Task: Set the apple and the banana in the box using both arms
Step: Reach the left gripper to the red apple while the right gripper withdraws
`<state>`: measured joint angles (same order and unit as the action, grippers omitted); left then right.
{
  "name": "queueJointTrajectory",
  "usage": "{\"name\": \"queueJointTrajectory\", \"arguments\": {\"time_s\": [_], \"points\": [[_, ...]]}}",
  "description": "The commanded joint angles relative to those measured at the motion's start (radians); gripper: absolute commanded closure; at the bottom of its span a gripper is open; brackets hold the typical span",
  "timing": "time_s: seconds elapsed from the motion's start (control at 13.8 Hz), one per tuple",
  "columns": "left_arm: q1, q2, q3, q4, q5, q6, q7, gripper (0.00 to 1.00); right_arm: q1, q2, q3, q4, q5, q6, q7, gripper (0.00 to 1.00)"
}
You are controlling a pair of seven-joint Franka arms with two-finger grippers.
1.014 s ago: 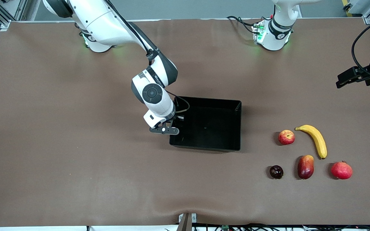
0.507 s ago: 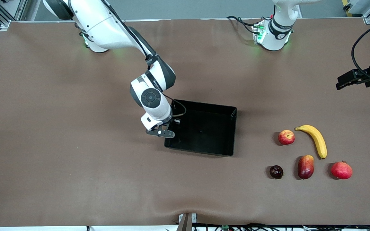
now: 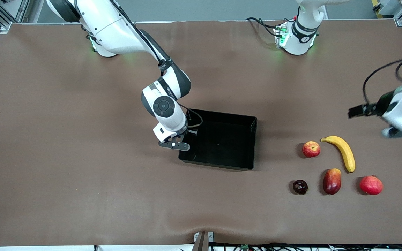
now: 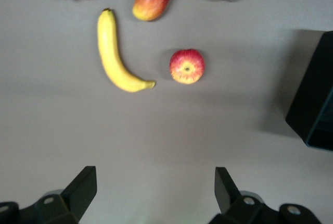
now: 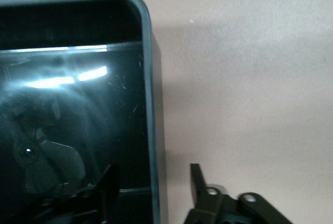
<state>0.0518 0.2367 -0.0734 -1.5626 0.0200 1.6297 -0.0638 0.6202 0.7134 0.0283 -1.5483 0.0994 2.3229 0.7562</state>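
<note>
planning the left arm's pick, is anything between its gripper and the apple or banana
Nothing visible. The left gripper hangs open over bare table, and in its wrist view only mat lies between its fingers and the apple and banana. The mango, plum and pomegranate lie nearer the front camera, out of the path.

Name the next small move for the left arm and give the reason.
Probably lower the left gripper toward the apple or the banana. Its jaws stand open and empty above bare table, both fruits lie free outside the box, and the right gripper is at the box wall, jaws straddling it.
</note>
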Motion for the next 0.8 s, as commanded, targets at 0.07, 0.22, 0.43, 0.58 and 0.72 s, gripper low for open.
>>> {"name": "queueJointTrajectory", "arguments": {"time_s": [0.07, 0.22, 0.43, 0.58, 0.72], "points": [[-0.013, 0.099, -0.005, -0.013, 0.000, 0.114, 0.052, 0.00, -0.028, -0.090, 0.004, 0.004, -0.009, -0.082, 0.015, 0.00], [-0.015, 0.119, -0.005, -0.078, 0.000, 0.207, 0.056, 0.00, -0.054, -0.158, 0.004, 0.004, -0.007, -0.132, 0.005, 0.00], [-0.015, 0.119, -0.005, -0.187, -0.006, 0.358, 0.042, 0.00, -0.124, -0.259, 0.004, 0.002, -0.007, -0.223, -0.047, 0.00], [-0.015, 0.122, -0.005, -0.255, -0.008, 0.465, 0.033, 0.00, -0.207, -0.316, 0.005, -0.001, -0.006, -0.276, -0.153, 0.00], [-0.015, 0.145, -0.005, -0.298, -0.014, 0.571, 0.029, 0.00, -0.270, -0.357, 0.005, -0.004, -0.006, -0.330, -0.237, 0.00]]}}
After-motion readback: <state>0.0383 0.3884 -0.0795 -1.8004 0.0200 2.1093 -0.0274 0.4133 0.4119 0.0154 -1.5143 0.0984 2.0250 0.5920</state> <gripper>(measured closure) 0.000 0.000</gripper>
